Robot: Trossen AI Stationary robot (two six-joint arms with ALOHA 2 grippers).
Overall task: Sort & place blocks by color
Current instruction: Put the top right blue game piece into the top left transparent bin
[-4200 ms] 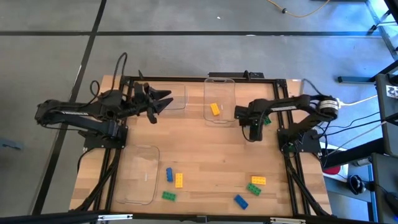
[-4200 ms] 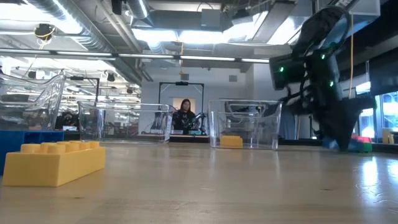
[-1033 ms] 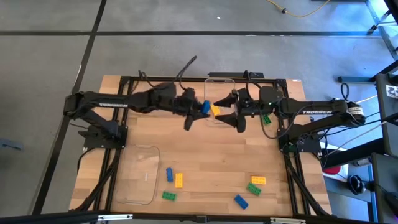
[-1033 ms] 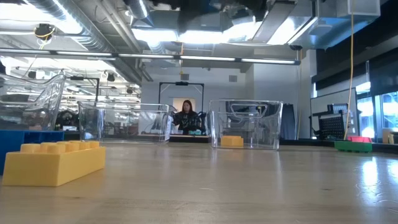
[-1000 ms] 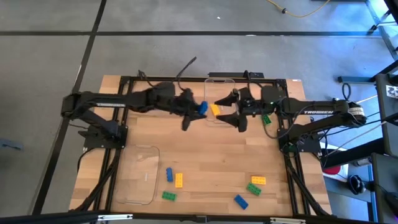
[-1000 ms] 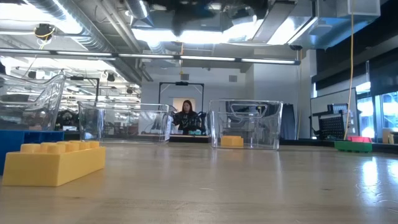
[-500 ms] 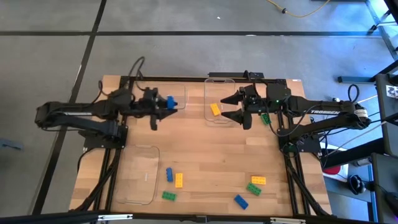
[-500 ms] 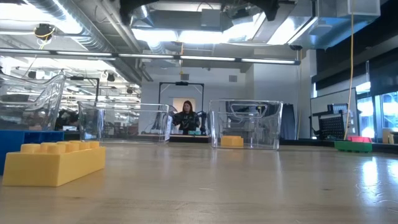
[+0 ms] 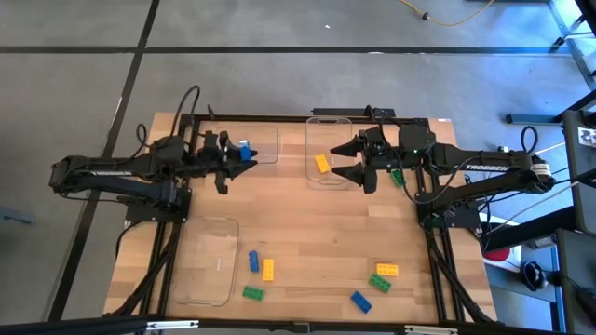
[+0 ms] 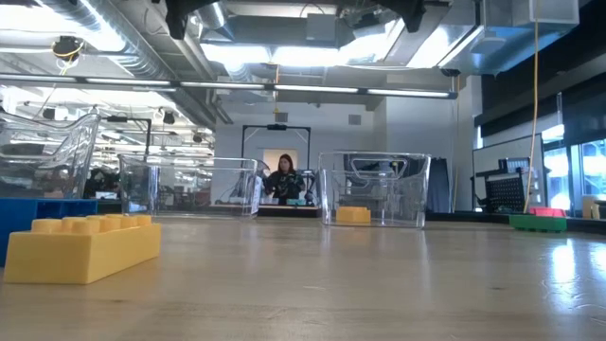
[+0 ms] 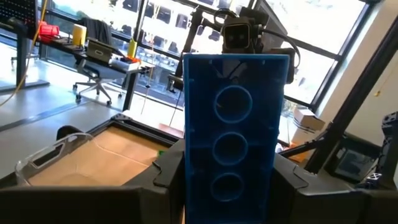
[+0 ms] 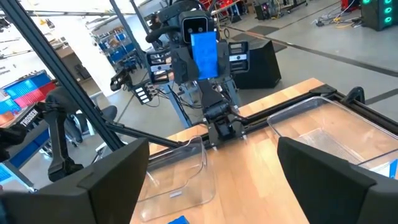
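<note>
My left gripper [image 9: 240, 156] is shut on a blue block [image 9: 245, 151] high above the table, over the far-left clear tray [image 9: 267, 147]. In the right wrist view the same blue block [image 12: 204, 53] shows on that arm. My right gripper [image 9: 343, 160] stands open, pointing left over the middle clear tray [image 9: 328, 130], where a yellow block [image 9: 321, 164] lies on the tray's floor. A green block [image 9: 399, 177] lies under the right arm. Several blue, yellow and green blocks lie near the front edge. My left gripper pinches the blue block by its two long sides [image 11: 186, 155] between its two fingers [image 11: 163, 169]. The fingers come level from the table's left. The block stands across their ends with its hollow underside [image 11: 230, 149] toward the wrist, lifted clear of table and tray.
A third clear tray [image 9: 209, 261] lies at the near left. Beside it are a blue block [image 9: 252, 261], a yellow block [image 9: 268, 270] and a green block [image 9: 252, 293]. At the near right lie a yellow [image 9: 387, 270], a green [image 9: 380, 282] and a blue block [image 9: 360, 301].
My left gripper has drawn back toward the table's left edge with the blue block, from beside the middle tray to the far-left tray, and has turned somewhat. The block has stayed in the hold, clear of the table.
</note>
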